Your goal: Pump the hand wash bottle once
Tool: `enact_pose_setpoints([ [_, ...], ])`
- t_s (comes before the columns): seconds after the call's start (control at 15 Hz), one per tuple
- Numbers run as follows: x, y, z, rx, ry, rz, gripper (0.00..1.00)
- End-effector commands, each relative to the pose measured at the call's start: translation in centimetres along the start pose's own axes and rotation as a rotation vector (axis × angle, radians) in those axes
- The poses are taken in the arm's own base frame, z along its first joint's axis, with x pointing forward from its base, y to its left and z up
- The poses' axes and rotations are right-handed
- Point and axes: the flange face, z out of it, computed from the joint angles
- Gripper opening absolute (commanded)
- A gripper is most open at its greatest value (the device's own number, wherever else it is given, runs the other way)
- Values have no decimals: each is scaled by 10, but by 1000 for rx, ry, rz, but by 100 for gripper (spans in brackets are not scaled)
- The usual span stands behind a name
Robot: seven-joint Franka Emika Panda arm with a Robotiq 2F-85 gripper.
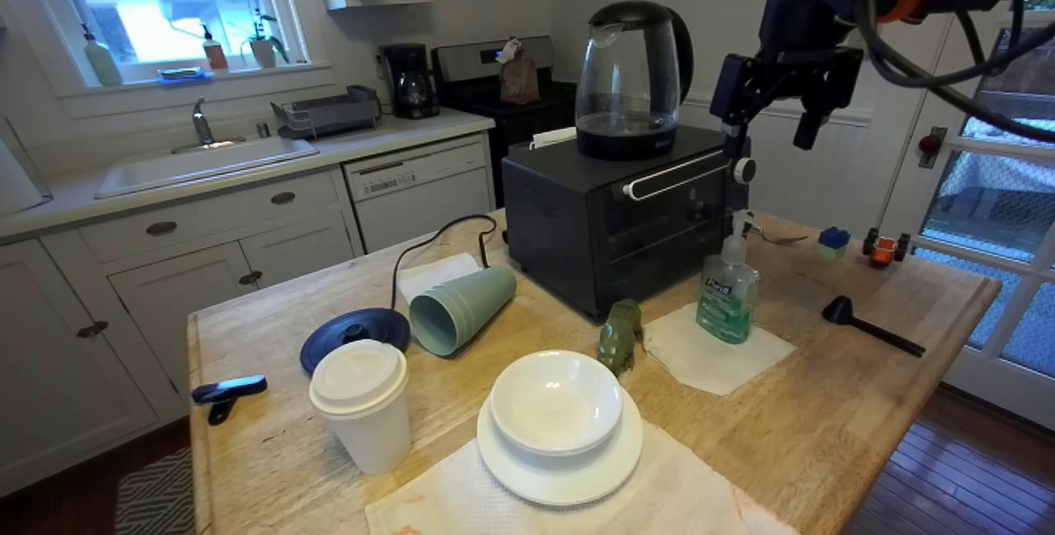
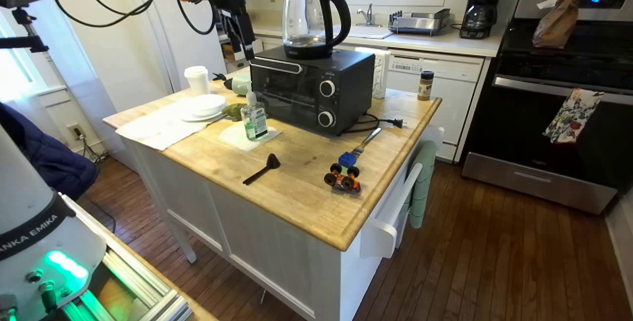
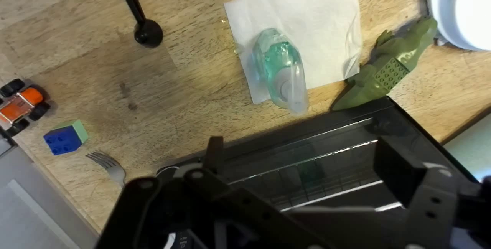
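Observation:
The hand wash bottle, a small clear bottle of green liquid with a pale translucent pump head, stands upright on a white napkin in both exterior views (image 1: pixel 728 300) (image 2: pixel 255 122). In the wrist view the bottle (image 3: pixel 280 61) is seen from above, its nozzle pointing toward the oven. My gripper (image 1: pixel 768 135) is open and empty, pointing down, well above the bottle's pump and apart from it. It hangs by the oven's front handle in an exterior view (image 2: pixel 247 56). In the wrist view the open fingers (image 3: pixel 305 159) lie over the oven front, with nothing between them.
A black oven (image 1: pixel 548 213) stands right behind the bottle, with a glass kettle (image 1: pixel 628 90) on top. A green toy animal (image 1: pixel 620 337), white bowl (image 1: pixel 556 403) and black scoop (image 1: pixel 874 326) lie around. A fork (image 3: pixel 111 166), toy blocks (image 3: pixel 65 137) and toy car (image 3: pixel 23 105) lie farther off.

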Motion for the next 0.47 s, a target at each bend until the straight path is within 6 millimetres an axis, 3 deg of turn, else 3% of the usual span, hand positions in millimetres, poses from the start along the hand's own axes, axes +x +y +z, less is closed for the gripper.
enact_pose_setpoints([
  [0.0,-3,11,-15,-16,-23,46,100],
  [0.4,-1,11,-10,-7,-11,52,100],
])
